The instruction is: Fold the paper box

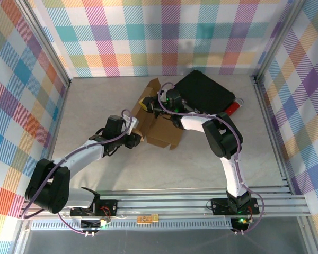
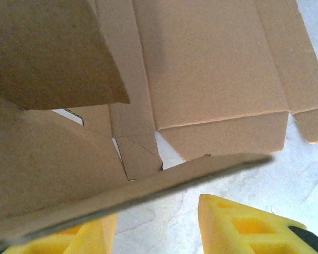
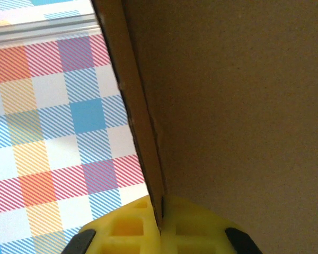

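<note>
The paper box [image 1: 161, 132], a brown die-cut cardboard sheet, lies half raised in the middle of the table. My right gripper [image 1: 147, 105] is at its far left corner. In the right wrist view this gripper [image 3: 160, 211] is shut on the thin edge of an upright cardboard panel [image 3: 244, 106]. My left gripper [image 1: 138, 138] sits at the sheet's near left side. In the left wrist view its yellow fingers [image 2: 244, 227] stand apart, open, with bare table between them. A blurred flap edge [image 2: 148, 190] crosses just above them. Flat panels and tabs [image 2: 212, 63] lie beyond.
A black rectangular case [image 1: 204, 92] lies right behind the box, with a red piece [image 1: 231, 109] at its right end. Plaid walls enclose the table on three sides. Aluminium rails [image 1: 175, 203] run along the near edge.
</note>
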Action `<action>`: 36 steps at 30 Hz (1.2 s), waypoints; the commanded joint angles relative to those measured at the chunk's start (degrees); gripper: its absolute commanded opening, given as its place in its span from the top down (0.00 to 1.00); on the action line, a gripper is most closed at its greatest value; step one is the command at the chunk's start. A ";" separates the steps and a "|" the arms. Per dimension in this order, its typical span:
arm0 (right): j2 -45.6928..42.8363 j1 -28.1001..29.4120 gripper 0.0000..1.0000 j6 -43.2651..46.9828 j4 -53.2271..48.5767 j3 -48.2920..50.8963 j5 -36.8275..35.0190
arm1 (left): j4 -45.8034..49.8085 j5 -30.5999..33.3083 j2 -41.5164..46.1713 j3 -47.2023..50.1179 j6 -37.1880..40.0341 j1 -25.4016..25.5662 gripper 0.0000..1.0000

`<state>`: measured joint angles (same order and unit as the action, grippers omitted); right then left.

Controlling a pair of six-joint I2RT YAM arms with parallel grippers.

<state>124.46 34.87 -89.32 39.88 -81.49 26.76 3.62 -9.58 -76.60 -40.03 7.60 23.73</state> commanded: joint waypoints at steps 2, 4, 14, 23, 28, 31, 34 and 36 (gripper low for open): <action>0.87 0.91 1.00 -2.85 2.31 -1.71 1.28 | -8.62 4.47 -1.13 -1.28 -2.44 2.10 0.55; 1.11 0.99 1.00 -3.14 2.49 -2.07 1.26 | -9.42 5.05 -1.85 -1.33 -2.90 2.61 0.54; 0.13 0.12 1.00 -2.79 0.97 -1.69 -1.10 | -4.35 9.02 7.35 -1.45 -10.13 3.08 0.45; 1.57 0.10 1.00 -4.12 -0.69 -4.89 -2.34 | -1.62 6.80 9.52 2.08 -13.17 1.99 0.46; 1.41 0.10 1.00 -3.58 -1.22 -4.32 -2.34 | -2.72 3.16 14.85 3.16 -12.09 -1.06 0.50; 1.32 0.11 1.00 -3.39 -1.47 -4.04 -2.33 | -0.66 -6.96 18.37 1.21 -10.81 -2.28 0.50; 1.58 0.02 1.00 -3.41 -1.32 -4.10 -2.42 | 5.75 -12.95 20.22 -1.14 -7.99 -2.45 0.54; 1.66 0.02 1.00 -3.40 -1.36 -4.35 -2.42 | 9.06 -12.89 22.14 -1.04 -6.25 -2.69 0.59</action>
<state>125.19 35.05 -92.58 38.02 -84.75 24.64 6.44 -16.27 -56.58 -39.77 -2.31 21.47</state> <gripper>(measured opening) 0.065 0.424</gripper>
